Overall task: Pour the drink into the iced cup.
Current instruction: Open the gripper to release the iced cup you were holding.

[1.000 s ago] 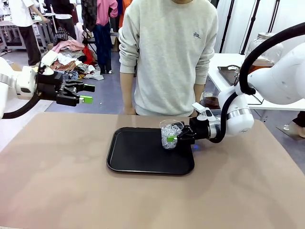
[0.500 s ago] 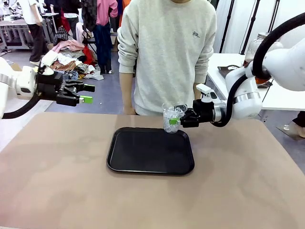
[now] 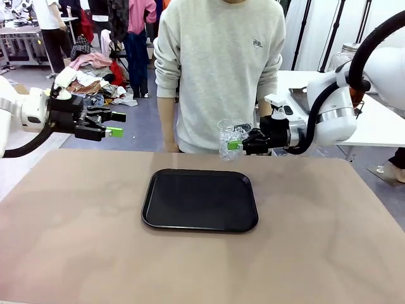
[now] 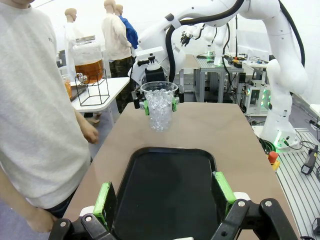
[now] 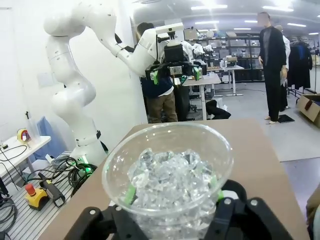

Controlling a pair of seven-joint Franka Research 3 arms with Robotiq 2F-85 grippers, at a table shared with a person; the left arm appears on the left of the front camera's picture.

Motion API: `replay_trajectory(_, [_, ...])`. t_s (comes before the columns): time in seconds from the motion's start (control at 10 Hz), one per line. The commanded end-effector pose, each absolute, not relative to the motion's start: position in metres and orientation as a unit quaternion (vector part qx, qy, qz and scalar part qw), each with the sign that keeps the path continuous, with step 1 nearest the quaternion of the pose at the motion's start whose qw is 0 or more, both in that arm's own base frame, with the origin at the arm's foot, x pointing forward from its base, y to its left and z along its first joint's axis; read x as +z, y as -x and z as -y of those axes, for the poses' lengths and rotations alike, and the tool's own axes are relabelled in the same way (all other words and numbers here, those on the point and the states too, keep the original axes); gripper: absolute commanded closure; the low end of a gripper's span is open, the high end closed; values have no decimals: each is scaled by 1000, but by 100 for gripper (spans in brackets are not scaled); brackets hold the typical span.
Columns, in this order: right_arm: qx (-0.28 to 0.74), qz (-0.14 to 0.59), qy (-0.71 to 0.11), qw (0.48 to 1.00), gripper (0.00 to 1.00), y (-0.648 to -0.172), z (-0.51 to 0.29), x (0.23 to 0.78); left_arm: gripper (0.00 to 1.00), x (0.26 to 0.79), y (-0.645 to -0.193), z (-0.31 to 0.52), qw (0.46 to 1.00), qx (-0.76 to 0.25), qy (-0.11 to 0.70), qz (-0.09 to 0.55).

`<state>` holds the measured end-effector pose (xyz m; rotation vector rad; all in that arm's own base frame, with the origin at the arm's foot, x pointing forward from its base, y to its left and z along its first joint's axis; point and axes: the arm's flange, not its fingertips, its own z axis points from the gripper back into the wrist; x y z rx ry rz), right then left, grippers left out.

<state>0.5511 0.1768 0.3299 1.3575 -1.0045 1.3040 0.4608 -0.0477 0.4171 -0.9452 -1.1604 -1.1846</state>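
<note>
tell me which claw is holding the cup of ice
The right claw, shut on the iced cup above the table's far edge; the left claw hangs open, empty.

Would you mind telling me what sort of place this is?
Probably a robotics lab: white robot arms at worktables, an emergency-stop button with loose cables on the floor, and equipment benches behind.

**Hidden and cut-off parts**

You see the iced cup (image 5: 167, 185) down to its base, its side partly hidden behind the right gripper (image 5: 170, 215). The dispenser (image 3: 350, 54) is mostly hidden behind the right arm; the person's head is cropped.
</note>
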Motion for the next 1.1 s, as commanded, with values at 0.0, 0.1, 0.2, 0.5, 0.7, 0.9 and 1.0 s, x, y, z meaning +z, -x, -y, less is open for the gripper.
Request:
replay_trajectory(0.0, [529, 393, -571, 489, 36, -559, -178, 332, 0, 418, -460, 47, 577, -507, 403, 497])
replay_trajectory(0.1, [529, 389, -572, 491, 36, -561, -179, 330, 0, 418, -460, 47, 577, -507, 403, 497])
replay_trajectory(0.2, [530, 388, -573, 491, 36, -562, -180, 329, 0, 418, -460, 47, 577, -507, 403, 497])
replay_trajectory(0.5, [529, 384, -571, 497, 36, -566, -180, 328, 0, 418, -460, 47, 577, -507, 403, 497])
replay_trajectory(0.7, [529, 383, -568, 501, 36, -567, -181, 328, 0, 418, -460, 47, 577, -507, 403, 497])
replay_trajectory(0.9, [528, 383, -566, 504, 36, -569, -181, 328, 0, 418, -460, 47, 577, -507, 403, 497])
replay_trajectory(1.0, [527, 382, -567, 505, 36, -569, -182, 328, 0, 418, -460, 47, 577, -507, 403, 497])
